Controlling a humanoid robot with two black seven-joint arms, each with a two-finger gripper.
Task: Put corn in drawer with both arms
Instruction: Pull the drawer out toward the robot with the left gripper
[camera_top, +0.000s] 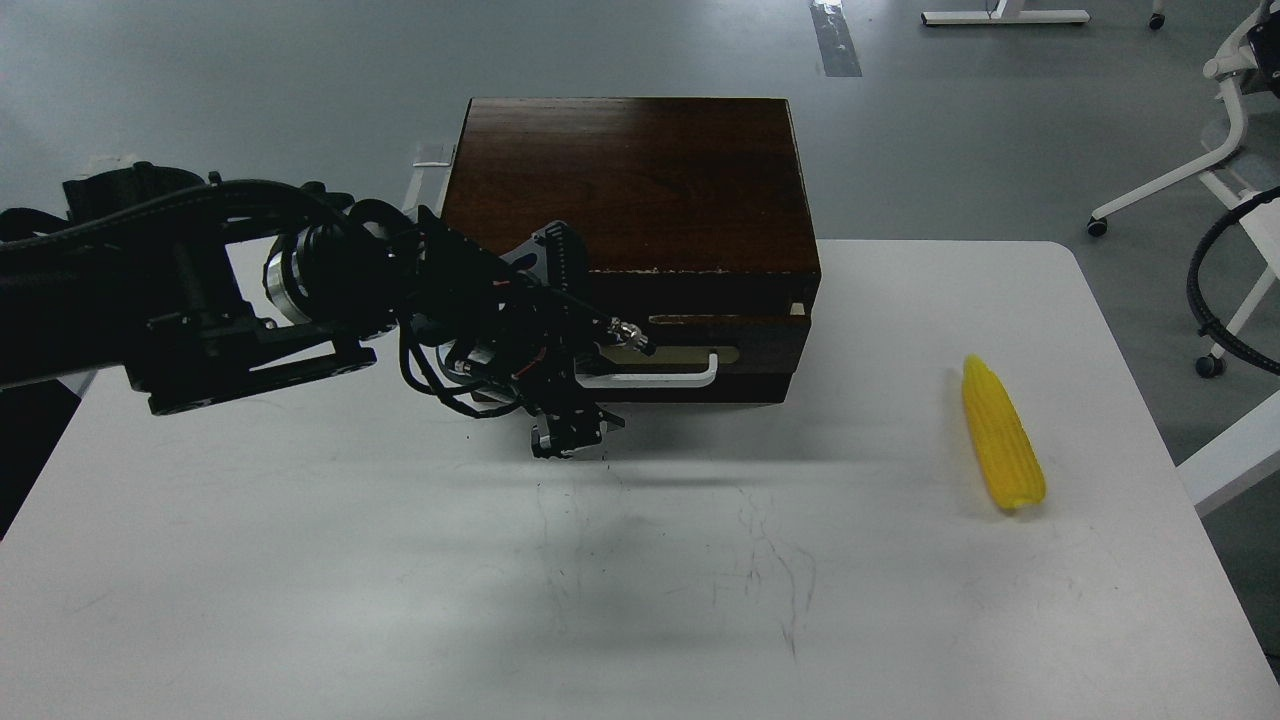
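Note:
The corn (1002, 436) lies on the white table (300, 560) at the right, pointed end away from me, with nothing touching it. The drawer (760, 352) sits in the front of the dark wooden box (630, 180) and is pulled out a little, showing a thin light wood strip along its top edge. My left gripper (597, 385) is at the left end of the drawer's white bar handle (665, 378), with its fingers closed around it. My right gripper is out of view.
A black cable loop (1200, 290) hangs at the right edge. Rolling chair legs (1165, 185) stand on the grey floor beyond the table. Faint scuff marks (760, 560) mark the bare table front between box and corn.

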